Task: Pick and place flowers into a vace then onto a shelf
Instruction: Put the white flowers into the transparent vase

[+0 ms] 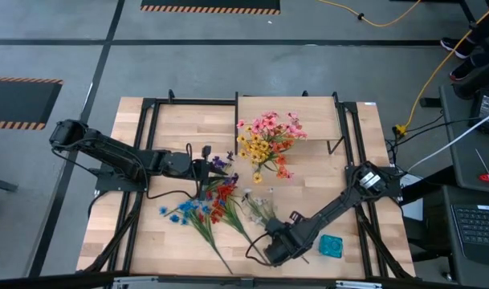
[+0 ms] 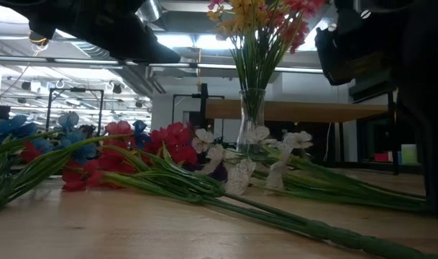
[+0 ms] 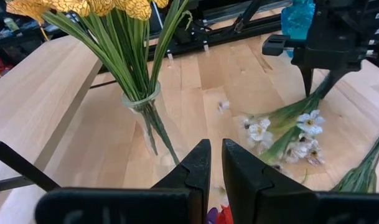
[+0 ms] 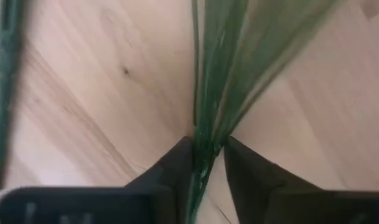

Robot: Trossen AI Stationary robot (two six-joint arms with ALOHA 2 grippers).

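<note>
Two grippers: my right gripper (image 4: 208, 163) has jaws closing around the white spray's stems (image 4: 221, 81) on the counter (image 1: 172, 120) for lifting toward the vase (image 3: 141, 102); left gripper (image 3: 215, 180) waits, jaws together.

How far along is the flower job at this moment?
Done: a glass vase on the tabletop already holds pink, yellow and orange flowers.
Under way: the right gripper is closing around the stems of the white spray lying on the table.
Left: red and blue sprays still lie loose, and the vase is not yet on the shelf. The left gripper hovers shut near the vase.
</note>
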